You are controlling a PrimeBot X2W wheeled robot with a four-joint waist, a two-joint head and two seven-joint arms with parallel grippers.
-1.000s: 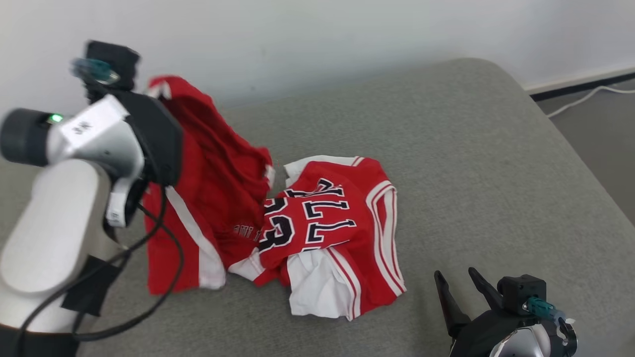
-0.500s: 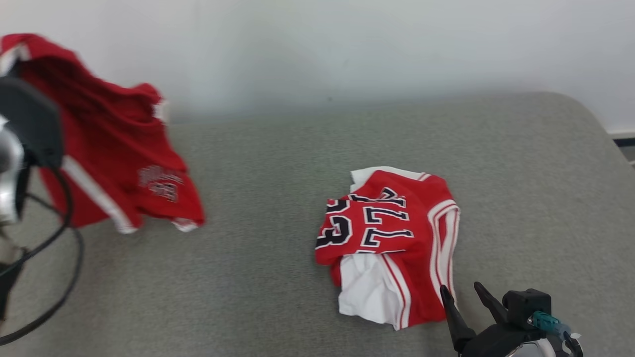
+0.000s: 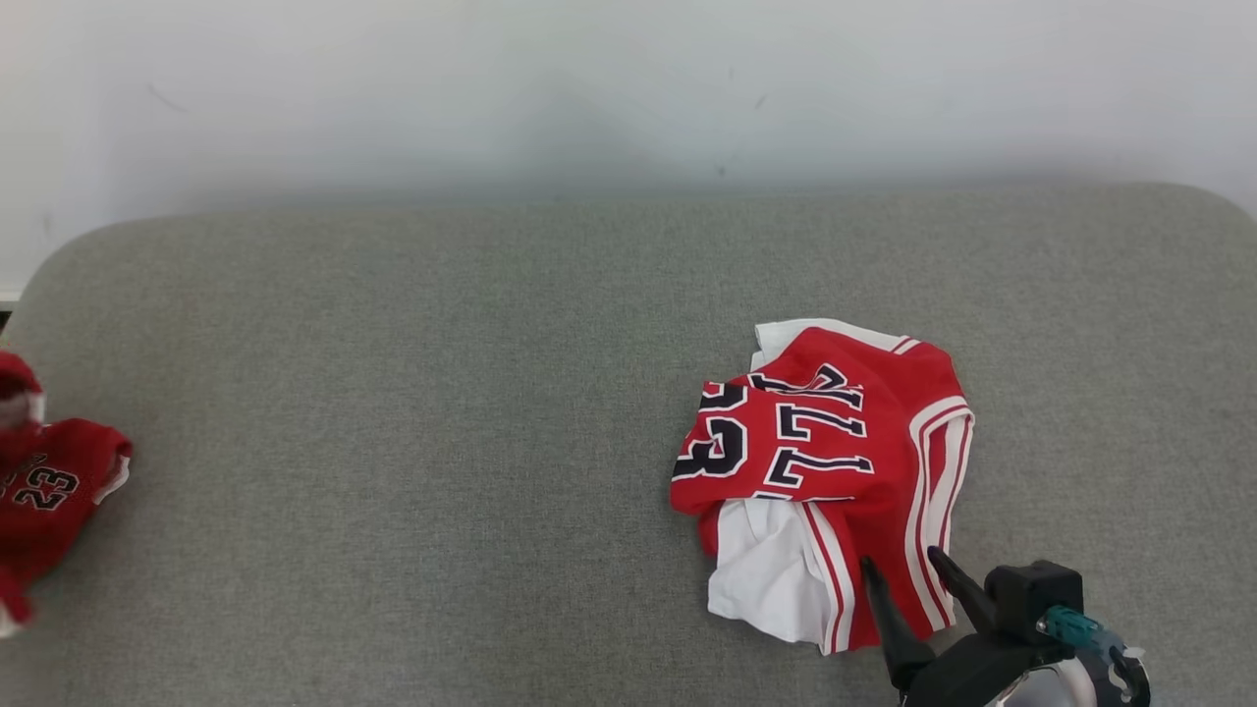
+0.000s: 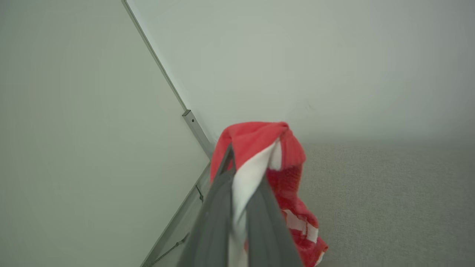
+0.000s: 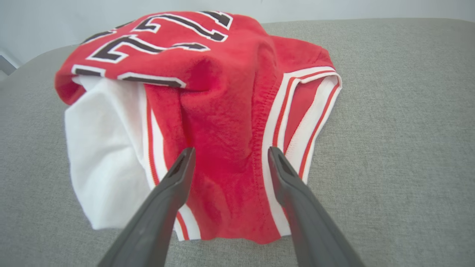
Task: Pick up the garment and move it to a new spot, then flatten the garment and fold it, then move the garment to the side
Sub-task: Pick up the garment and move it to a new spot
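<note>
Since a second ago the red shorts (image 3: 47, 486) have been carried away from the red jersey (image 3: 835, 442), which they then touched. They are now at the left end of the grey cushion (image 3: 442, 393), well apart from it. They bear a black "23"; the smaller lettering above it is too small to read. The left gripper (image 4: 243, 178) is clamped on their red-and-white fabric. The crumpled jersey shows "23" and "LL", turned sideways. The right gripper (image 3: 900, 558) stands wide at the jersey's near edge.
</note>
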